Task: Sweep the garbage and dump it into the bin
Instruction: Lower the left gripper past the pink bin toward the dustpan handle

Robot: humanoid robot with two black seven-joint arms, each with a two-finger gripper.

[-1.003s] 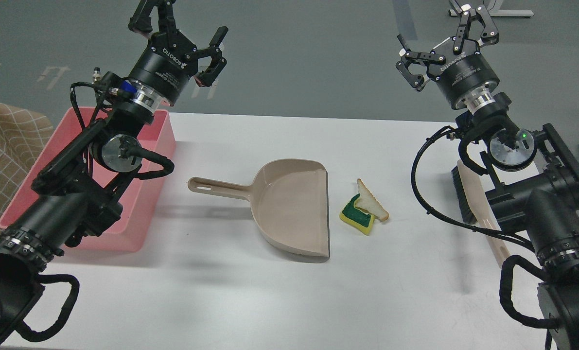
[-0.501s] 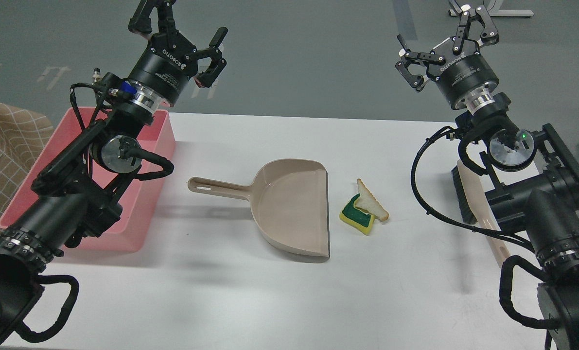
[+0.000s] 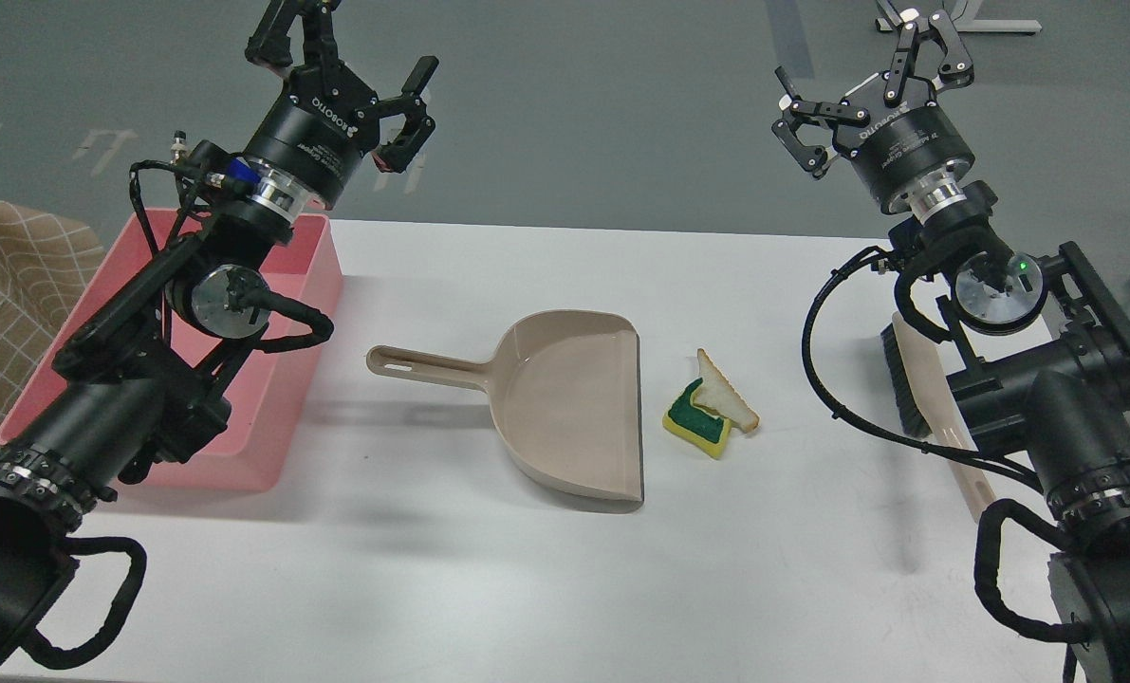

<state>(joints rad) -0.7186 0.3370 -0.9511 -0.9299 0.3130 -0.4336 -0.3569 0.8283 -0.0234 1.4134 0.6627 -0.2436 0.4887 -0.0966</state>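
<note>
Both jaws stand open and hold nothing: the left gripper is above the bin, the right gripper raised high to the right of the garbage.

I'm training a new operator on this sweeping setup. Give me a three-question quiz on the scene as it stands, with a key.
1. True or false: the bread slice lies partly on top of the sponge.
2. Which tool lies partly hidden under the right arm: A) the dustpan, B) the brush, C) the bin?
3. Fill in: the dustpan's handle points toward the ____.

Key
1. True: the slice overlaps the sponge's green face.
2. B: the brush lies at the table's right edge, behind the arm.
3. Bin: the pink tub stands at the left. Both the left gripper and the right gripper are open and raised.
</note>
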